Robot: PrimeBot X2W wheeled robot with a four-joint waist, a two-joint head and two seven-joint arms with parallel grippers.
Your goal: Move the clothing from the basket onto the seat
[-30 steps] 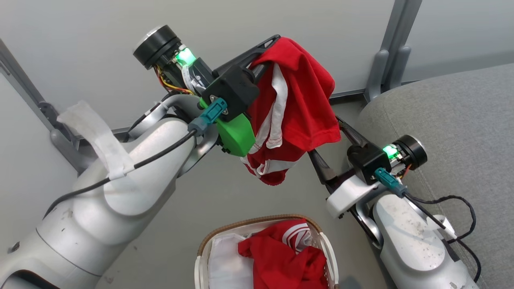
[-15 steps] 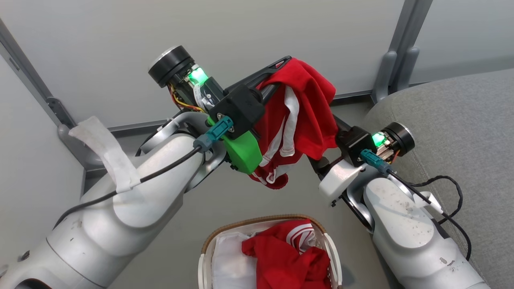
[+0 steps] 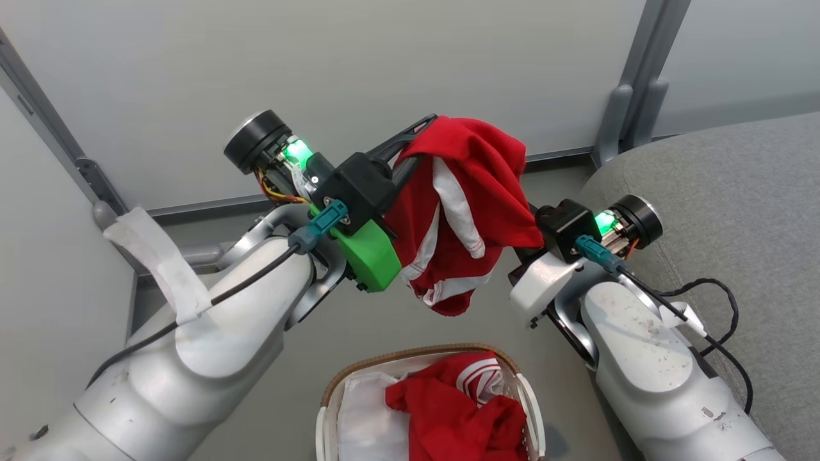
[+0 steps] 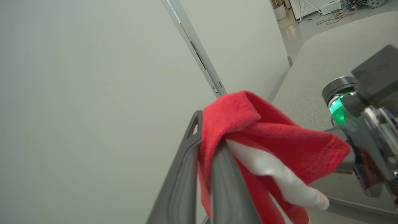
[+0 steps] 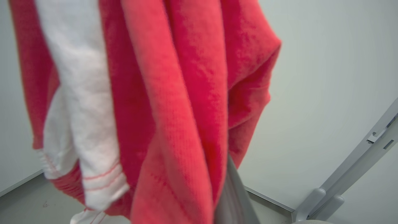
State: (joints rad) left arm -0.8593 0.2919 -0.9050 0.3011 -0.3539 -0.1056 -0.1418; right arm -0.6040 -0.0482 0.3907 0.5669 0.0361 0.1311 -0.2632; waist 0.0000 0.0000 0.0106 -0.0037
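My left gripper (image 3: pixel 428 131) is shut on one piece of the clothing (image 3: pixel 467 205), red with white stripe trim, which hangs in the air above the basket. In the left wrist view both fingers (image 4: pixel 186 168) pinch its top fold (image 4: pixel 248 124). My right gripper (image 3: pixel 526 221) reaches in behind the hanging garment's right edge, its fingertips hidden. In the right wrist view the red cloth (image 5: pixel 174 93) drapes close in front, with one finger (image 5: pixel 231 193) showing beneath it. More red clothing (image 3: pixel 458 410) lies in the white basket (image 3: pixel 333 384). The grey seat (image 3: pixel 737 192) is at the right.
A pale wall panel with grey metal uprights (image 3: pixel 634 89) stands behind the arms. A white liner sheet (image 3: pixel 362 416) fills the basket's left half. Grey floor (image 3: pixel 384 320) lies between basket and wall. A black cable (image 3: pixel 717 307) loops over the seat's edge.
The head camera shifted early on. My right gripper moved left against the hanging garment. My left gripper then dropped slightly left, and the garment swung with it.
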